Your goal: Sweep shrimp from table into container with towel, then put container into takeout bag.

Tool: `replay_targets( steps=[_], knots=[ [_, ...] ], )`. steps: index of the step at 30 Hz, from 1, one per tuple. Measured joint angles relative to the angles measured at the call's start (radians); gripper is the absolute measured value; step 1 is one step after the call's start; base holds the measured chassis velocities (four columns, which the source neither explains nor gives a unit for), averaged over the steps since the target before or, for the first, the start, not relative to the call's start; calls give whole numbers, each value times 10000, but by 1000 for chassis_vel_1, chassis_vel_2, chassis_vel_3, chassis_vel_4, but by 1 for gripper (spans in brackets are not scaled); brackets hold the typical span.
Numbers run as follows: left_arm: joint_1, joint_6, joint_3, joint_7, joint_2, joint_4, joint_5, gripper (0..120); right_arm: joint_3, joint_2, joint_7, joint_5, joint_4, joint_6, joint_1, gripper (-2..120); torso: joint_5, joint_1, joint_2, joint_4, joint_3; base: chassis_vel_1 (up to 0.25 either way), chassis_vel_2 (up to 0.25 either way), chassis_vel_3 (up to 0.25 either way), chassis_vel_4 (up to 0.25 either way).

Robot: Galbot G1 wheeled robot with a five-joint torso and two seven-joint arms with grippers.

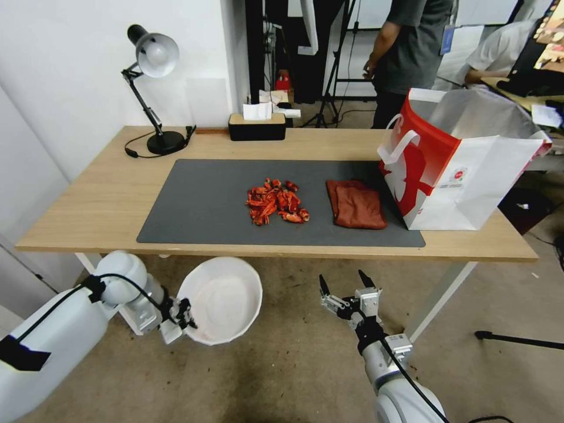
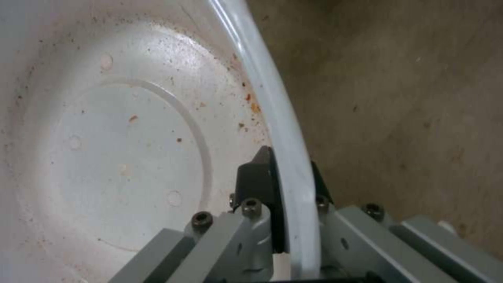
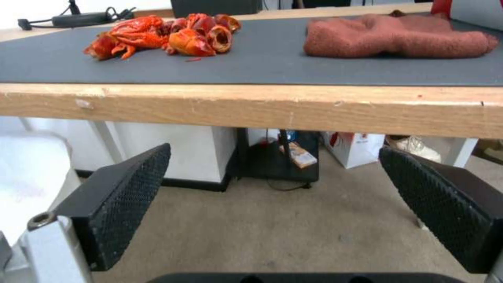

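Two sets of jaws hung below the desk (image 1: 117, 200) edge: the left gripper (image 1: 179, 320) pinched the container (image 1: 223, 299) rim, the right gripper (image 1: 346, 282) gaped empty. Above lay shrimp (image 1: 276, 201) beside towel (image 1: 355, 204), takeout bag (image 1: 464, 170) adjoining.

Takeout bag (image 1: 464, 170) hides mat's far-right corner (towel (image 1: 355, 204) just beside).

On the light wooden rectangular table (image 1: 106, 200) lies a large dark grey rectangular mat (image 1: 200, 205). The pile of small red-orange curled shrimp (image 1: 276, 201) sits at the mat's middle, with the small rust-red cloth towel (image 1: 355, 204) just to its right. Right of the towel stands the boxy red-and-white paper takeout bag (image 1: 464, 176). Below the table's near edge, left of the shrimp, the left gripper (image 1: 179, 320) clamps the rim of the round white deep container (image 1: 223, 299); the right gripper (image 1: 346, 288), fingers spread, hangs below the edge to the container's right.
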Motion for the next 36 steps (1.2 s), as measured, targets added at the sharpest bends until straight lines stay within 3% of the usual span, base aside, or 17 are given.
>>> replay_targets(
  steps=[6,11,13,16,22,25,27,29,30,31,33,35,36],
  knots=[
    [-389,110,356,-185,-46,-428,355,0,-13,-39,-22,55,28,-30,113,100,1,-1,0,-1,-1,0,0,0,0],
    [-591,111,522,-185,-151,-474,582,0,-241,-390,-122,1190,394,-308,443,100,1,0,0,-3,-1,0,0,0,0],
    [-647,101,698,-176,-143,-522,643,0,-477,-852,-50,2463,680,-519,1233,100,0,-1,0,3,-1,0,0,0,0],
    [-654,99,761,-172,-128,-528,653,0,-593,-1061,76,2885,692,-626,1628,100,0,0,0,-2,-1,0,0,0,0],
    [-655,77,891,-173,-64,-572,670,0,-1603,-1933,843,3818,-555,-757,4045,100,1,0,-1,0,0,0,0,0,0],
    [-659,58,948,-173,-51,-624,691,0,-2470,-2129,1702,4086,-1708,-961,5894,100,-1,1,-1,1,1,0,0,0,0],
    [-659,58,952,-173,-51,-624,696,0,-2541,-2129,1812,4102,-1788,-1013,6040,100,-2,1,-1,1,0,0,0,0,0],
    [-660,47,999,-174,-63,-627,738,0,-3129,-2066,3033,4056,-2502,-1763,7325,100,-1,1,0,1,1,0,0,0,0],
    [-660,47,999,-174,-63,-627,738,0,-3129,-2066,3033,4056,-2502,-1763,7325,100,-1,1,0,1,1,0,0,0,0],
    [-660,41,1029,-173,-79,-631,747,0,-3365,-2009,4085,3934,-2804,-2429,7939,100,-3,0,0,2,1,0,0,0,0],
    [-660,40,1036,-173,-82,-631,750,0,-3415,-1993,4356,3927,-2860,-2600,8052,100,-2,0,-1,2,0,0,0,0,0],
    [-675,36,1115,-174,-121,-644,781,0,-3631,-1877,5918,3895,-3207,-3598,8664,100,-2,0,-1,1,0,0,0,0,0],
    [-675,36,1115,-174,-121,-644,781,0,-3631,-1877,5918,3895,-3207,-3598,8664,100,-2,0,-1,1,0,0,0,0,0]
  ],
)
